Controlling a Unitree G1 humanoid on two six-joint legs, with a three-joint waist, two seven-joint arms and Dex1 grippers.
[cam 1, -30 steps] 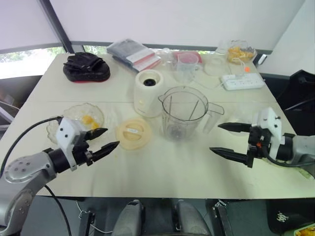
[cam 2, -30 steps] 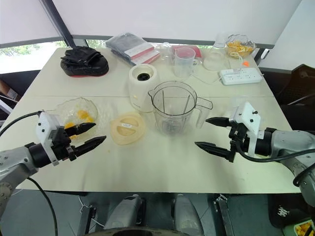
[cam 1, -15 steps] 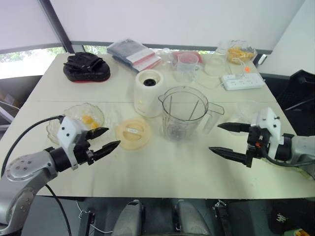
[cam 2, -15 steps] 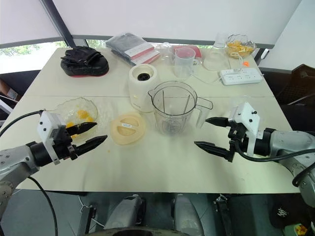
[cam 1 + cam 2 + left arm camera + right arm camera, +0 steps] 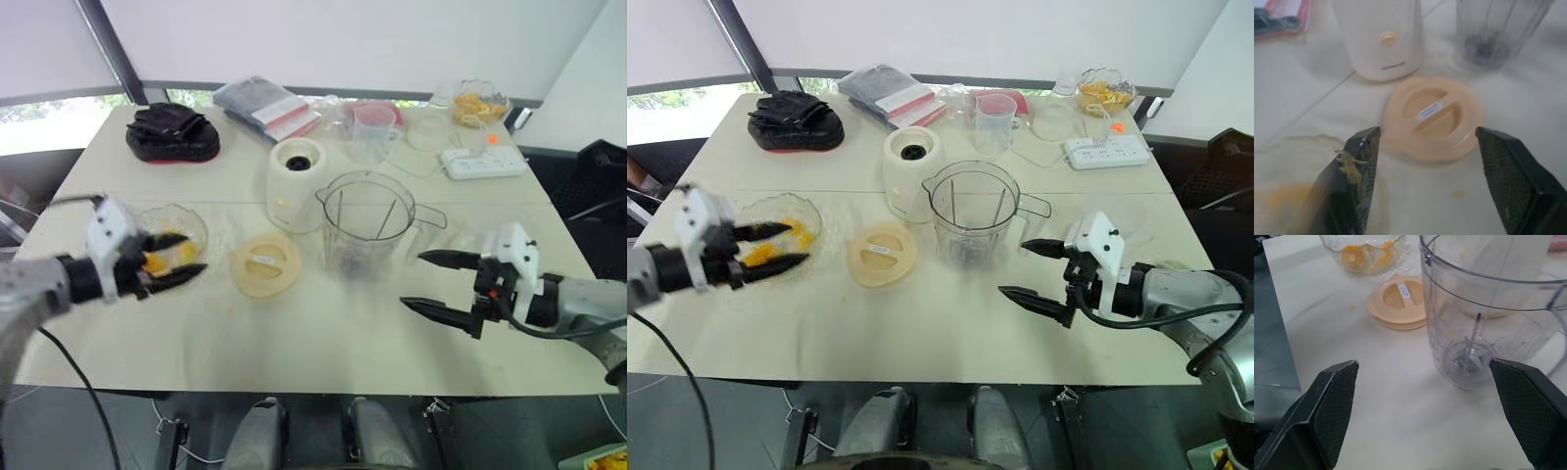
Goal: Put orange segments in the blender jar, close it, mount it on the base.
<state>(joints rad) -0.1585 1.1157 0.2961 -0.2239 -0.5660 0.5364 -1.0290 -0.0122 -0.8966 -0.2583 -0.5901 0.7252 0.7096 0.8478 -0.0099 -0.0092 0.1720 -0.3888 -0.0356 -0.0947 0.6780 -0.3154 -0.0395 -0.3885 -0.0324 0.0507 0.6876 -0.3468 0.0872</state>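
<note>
**Left gripper open over the orange bowl; jar empty, lid off**

Left gripper (image 5: 191, 253) has its jaws spread with nothing between them; it hangs well above the table at the near side of the glass bowl (image 5: 174, 210), the orange segments (image 5: 759, 253) off to one side, beyond one finger, so this looks like the lead-up to a first pick; one of its fingers (image 5: 1352, 164) carries a smear of pulp in the left wrist view; the tips are clear of the fruit. Just beside the bowl toward the middle of the table (image 5: 323, 343) lies the lid (image 5: 265, 264), flat and apart from everything, left off so the jar mouth is free. The blender jar (image 5: 367, 245) stands upright next to the lid with its mouth open and its blades bare at the bottom; no segments inside as far as shows, so loading looks not yet begun. The base (image 5: 294, 186) stands just behind the jar on the robot's left, nothing mounted on it. Right gripper (image 5: 412, 280) is also wide open and empty; it hangs near the jar's handle side but apart from it, likely waiting to steady the jar or take the lid.
</note>
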